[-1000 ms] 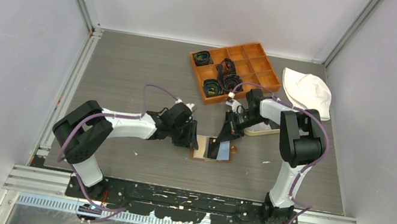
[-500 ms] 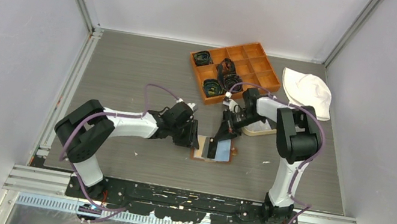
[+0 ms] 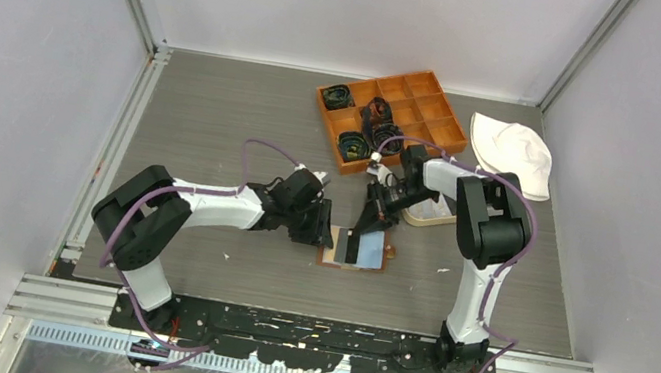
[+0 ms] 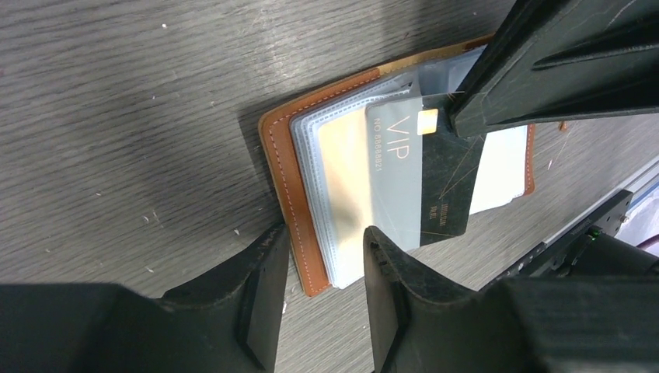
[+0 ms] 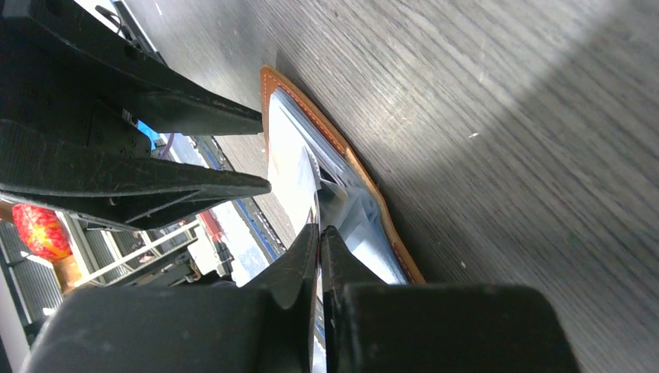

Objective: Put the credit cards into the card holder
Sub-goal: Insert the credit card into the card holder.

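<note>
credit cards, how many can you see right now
1: a black VIP card over the open card holder, pinched by the right gripper. Others may be hidden in its sleeves.

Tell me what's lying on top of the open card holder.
A grey-and-black VIP card lies across the card holder and its clear sleeves, pinched by the right end effector. Whatever sits beneath that card is covered.

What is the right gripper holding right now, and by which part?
The black VIP credit card, pinched at one edge by the right gripper; its other side lies under a clear sleeve of the card holder.
</note>
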Tool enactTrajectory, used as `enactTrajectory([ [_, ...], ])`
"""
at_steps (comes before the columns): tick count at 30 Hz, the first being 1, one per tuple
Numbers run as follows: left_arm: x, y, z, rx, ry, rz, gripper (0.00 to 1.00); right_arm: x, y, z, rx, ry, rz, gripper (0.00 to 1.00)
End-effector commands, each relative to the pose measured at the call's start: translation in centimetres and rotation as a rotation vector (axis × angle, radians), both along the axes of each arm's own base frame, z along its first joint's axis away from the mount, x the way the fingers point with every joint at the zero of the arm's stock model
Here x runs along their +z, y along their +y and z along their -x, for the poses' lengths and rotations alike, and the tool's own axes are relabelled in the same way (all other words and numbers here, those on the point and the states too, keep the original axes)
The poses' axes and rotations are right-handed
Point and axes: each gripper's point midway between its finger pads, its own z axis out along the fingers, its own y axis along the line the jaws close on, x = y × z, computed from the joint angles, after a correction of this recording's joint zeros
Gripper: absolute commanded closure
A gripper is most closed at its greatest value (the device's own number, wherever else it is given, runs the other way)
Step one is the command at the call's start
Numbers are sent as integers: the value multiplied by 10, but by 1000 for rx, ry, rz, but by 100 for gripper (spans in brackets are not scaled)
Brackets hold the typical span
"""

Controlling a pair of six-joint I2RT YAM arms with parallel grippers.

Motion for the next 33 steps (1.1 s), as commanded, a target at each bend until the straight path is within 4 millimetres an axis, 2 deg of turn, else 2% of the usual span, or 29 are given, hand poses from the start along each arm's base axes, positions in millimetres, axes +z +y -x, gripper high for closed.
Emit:
enactTrajectory([
  [1,19,0,-8,3,-67,-5,57,3,9,-7,30,-38,-20,91],
  [5,38,15,-10,37,-150,-50,55,1,9,-6,30,-35,-17,90],
  [7,54,10,-7,26,-212,-41,55,2,9,-7,30,-36,-18,90],
  [11,82,-23,7,-37,-293,12,57,1,9,-6,31,-34,-18,89],
  [14,89,-54,19,-86,-328,31,60,2,9,-6,31,-33,-20,88],
  [19,77,-96,29,-146,-314,35,63,2,9,-6,33,-32,-22,88],
  [23,64,-117,30,-172,-286,24,65,2,9,-6,34,-31,-24,87],
  [28,48,-123,24,-160,-272,-11,65,3,9,-5,35,-29,-25,87],
  [33,34,-107,14,-70,-258,-83,63,4,9,-5,38,-32,-28,87],
])
